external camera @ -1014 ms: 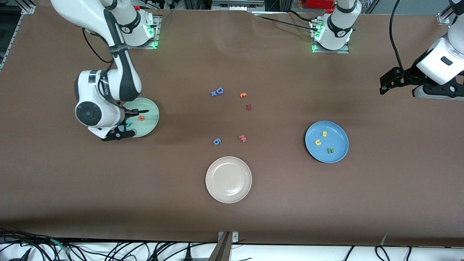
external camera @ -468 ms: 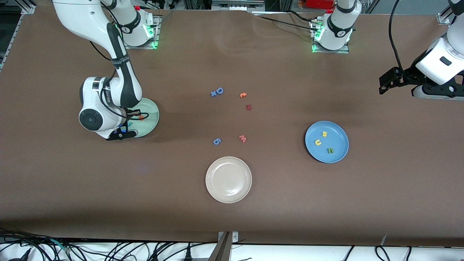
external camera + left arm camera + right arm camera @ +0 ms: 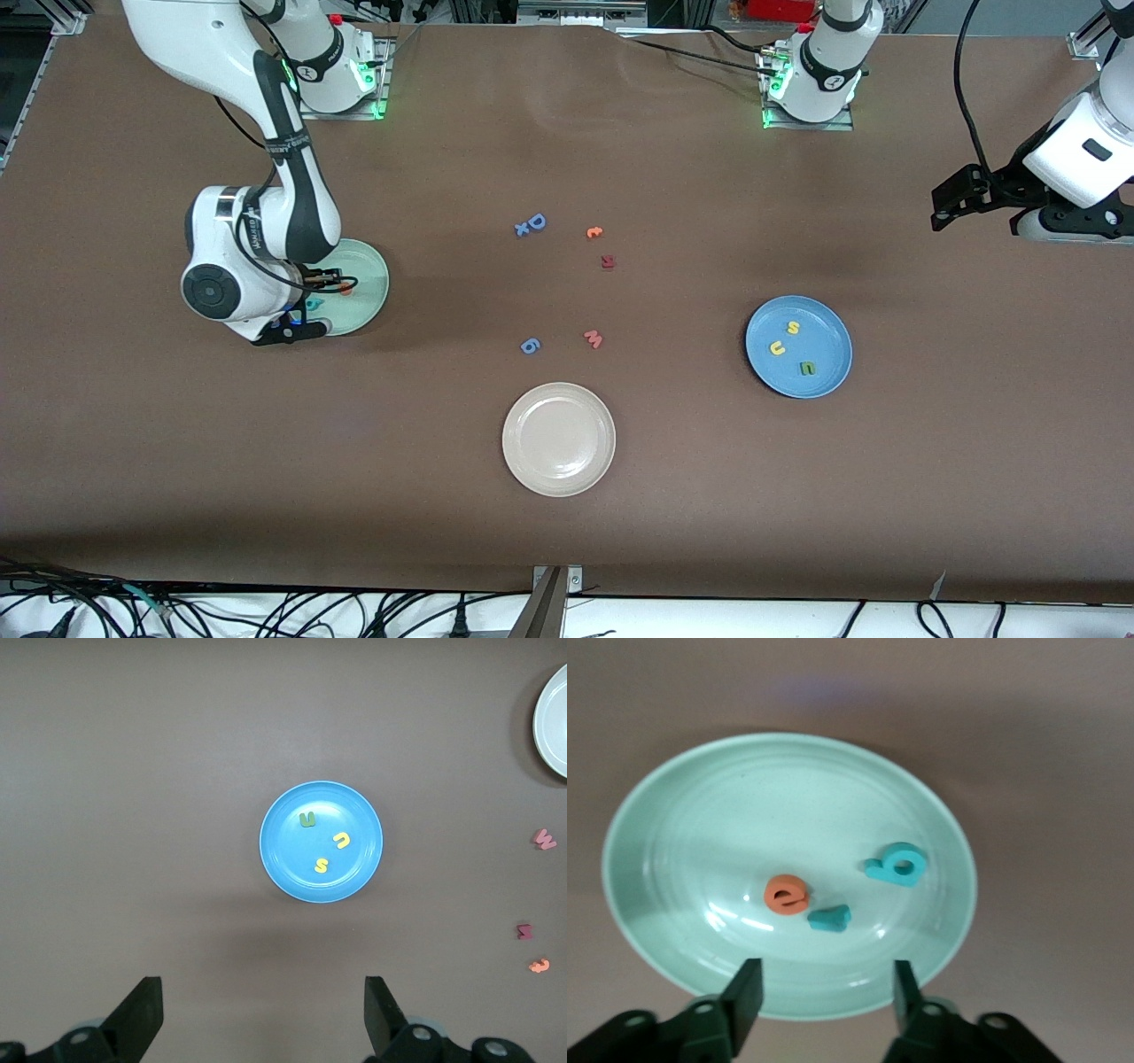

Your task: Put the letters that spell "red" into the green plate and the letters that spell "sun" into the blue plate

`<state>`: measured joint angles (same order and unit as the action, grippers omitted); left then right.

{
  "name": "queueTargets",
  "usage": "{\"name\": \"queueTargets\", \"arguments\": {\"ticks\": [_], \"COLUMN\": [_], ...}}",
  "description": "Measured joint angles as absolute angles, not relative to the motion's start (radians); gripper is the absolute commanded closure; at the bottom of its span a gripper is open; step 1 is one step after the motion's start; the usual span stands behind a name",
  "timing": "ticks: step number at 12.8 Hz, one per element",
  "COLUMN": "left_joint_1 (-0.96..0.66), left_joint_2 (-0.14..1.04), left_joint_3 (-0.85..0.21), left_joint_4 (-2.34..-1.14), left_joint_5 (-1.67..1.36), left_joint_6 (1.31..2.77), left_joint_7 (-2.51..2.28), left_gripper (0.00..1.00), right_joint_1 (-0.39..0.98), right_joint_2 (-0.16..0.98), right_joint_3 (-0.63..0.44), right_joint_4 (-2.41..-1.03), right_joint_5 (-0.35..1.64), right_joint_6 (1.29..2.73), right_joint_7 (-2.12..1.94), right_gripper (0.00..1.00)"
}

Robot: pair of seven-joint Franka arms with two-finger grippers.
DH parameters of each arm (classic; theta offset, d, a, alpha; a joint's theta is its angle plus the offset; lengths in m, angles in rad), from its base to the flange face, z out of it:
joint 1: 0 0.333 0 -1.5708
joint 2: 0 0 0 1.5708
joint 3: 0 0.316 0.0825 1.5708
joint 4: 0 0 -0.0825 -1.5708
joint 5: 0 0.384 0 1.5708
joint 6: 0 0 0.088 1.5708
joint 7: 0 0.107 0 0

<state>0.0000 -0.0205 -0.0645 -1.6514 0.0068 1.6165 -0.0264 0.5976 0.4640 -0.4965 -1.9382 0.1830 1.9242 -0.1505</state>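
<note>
Three tiny foam letters lying loose in the green plate [image 3: 647, 824], right under the spread fingers of the right gripper [image 3: 824, 990]: orange "e" [image 3: 786, 894] touching the teal-green "r" [image 3: 829, 919], teal "d" [image 3: 897, 865] just beside them. Nothing pinched between those fingers, jaws released and hanging low over the plate's rim. Three more letters in the blue plate [image 3: 280, 855], down below the wide-parted fingers of the left gripper [image 3: 261, 1019]: yellow "s" [image 3: 322, 865], yellow "u" [image 3: 341, 840], olive-green "n" [image 3: 307, 819], each apart from the others. Left arm waiting high, toward its own end of the table, gripping nothing. Scattered mid-table, well apart from either pair of jaws: cream-white plate [image 3: 558, 439], pink "w" [image 3: 594, 338], blue capital "D" [image 3: 536, 221], dark red letter [image 3: 607, 261]
</note>
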Motion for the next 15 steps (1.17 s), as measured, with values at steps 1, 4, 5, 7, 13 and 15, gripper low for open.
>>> {"name": "queueTargets", "arguments": {"ticks": [1, 4, 5, 7, 13, 15], "left_joint_1": [-0.004, -0.006, -0.006, -0.006, -0.008, -0.009], "left_joint_2": [-0.02, -0.02, -0.02, -0.021, -0.02, -0.02], "left_joint_3": [-0.061, -0.055, -0.053, -0.052, -0.053, -0.053], "left_joint_4": [-1.651, -1.651, -1.651, -1.651, -1.651, -1.651], "left_joint_5": [0.007, 0.007, 0.007, 0.007, 0.006, 0.006], "left_joint_6": [1.616, 1.606, 1.604, 1.603, 1.602, 1.602], "left_joint_7": [-0.026, -0.026, -0.026, -0.026, -0.026, -0.026], "left_gripper": [0.0, 0.0, 0.0, 0.0, 0.0, 0.0], "right_joint_1": [0.598, 0.597, 0.597, 0.596, 0.595, 0.597], "right_joint_2": [0.453, 0.418, 0.409, 0.398, 0.392, 0.38], "right_joint_3": [-0.512, -0.566, -0.583, -0.607, -0.671, -0.671], "right_joint_4": [-1.9, -1.781, -1.739, -1.655, -1.502, -1.484], "right_joint_5": [0.183, 0.183, 0.183, 0.183, 0.183, 0.183], "right_joint_6": [1.881, 1.771, 1.732, 1.648, 1.535, 1.535], "right_joint_7": [-0.151, -0.153, -0.154, -0.154, -0.161, -0.161], "right_gripper": [0.16, 0.02, 0.02, 0.01, 0.01, 0.01]}}
